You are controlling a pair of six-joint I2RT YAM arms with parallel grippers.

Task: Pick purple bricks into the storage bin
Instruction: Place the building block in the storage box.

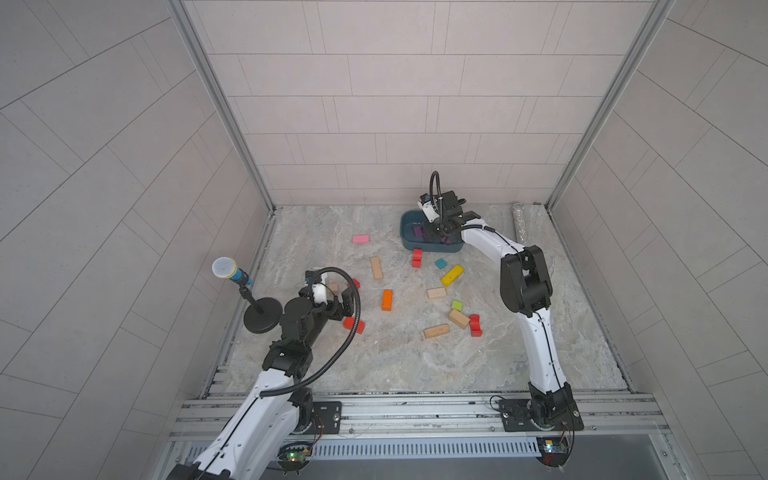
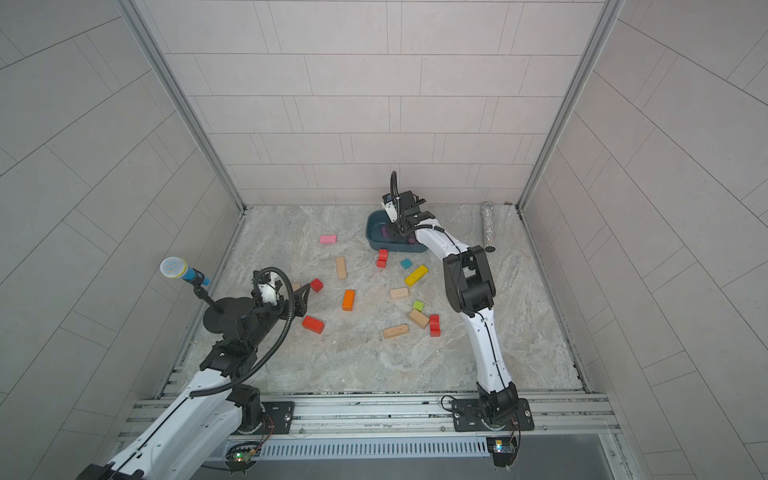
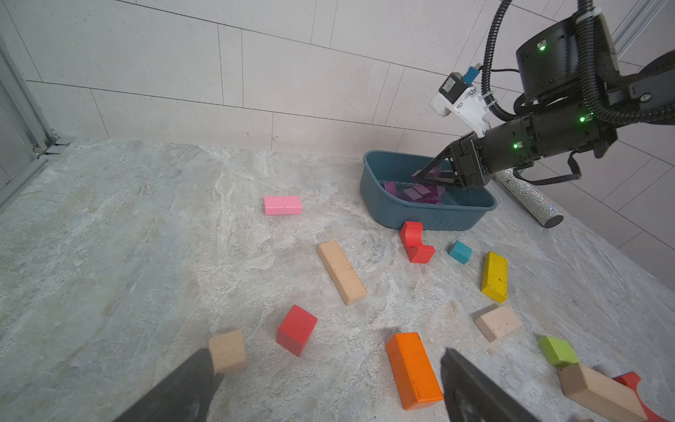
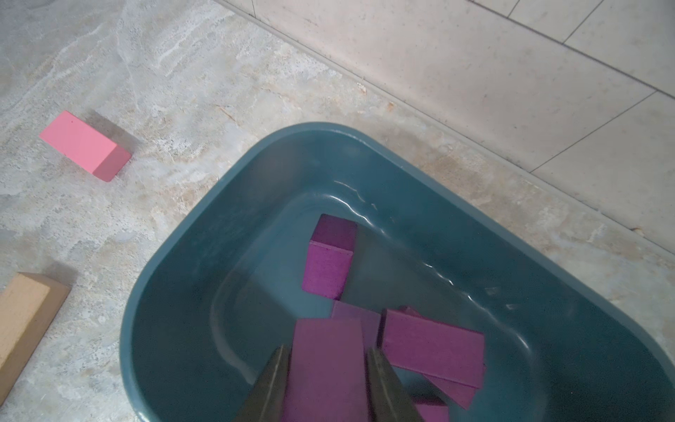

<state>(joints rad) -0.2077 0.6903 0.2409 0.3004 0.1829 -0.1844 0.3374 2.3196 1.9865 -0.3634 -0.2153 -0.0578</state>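
1. The right gripper (image 4: 327,349) is seen closed on a purple brick (image 4: 327,380), held over the floor of the storage bin (image 4: 204,237).
2. Several other purple bricks (image 4: 433,347) are already laid inside it.
3. No purple brick is seen on the table (image 1: 374,365); only this release is judged outstanding.

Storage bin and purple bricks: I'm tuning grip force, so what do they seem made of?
The storage bin looks like moulded plastic, semi-gloss: curved highlights run along its smooth teal wall. The purple bricks look like stained wood, matte: faint grain lines, crisp edges, no shine.
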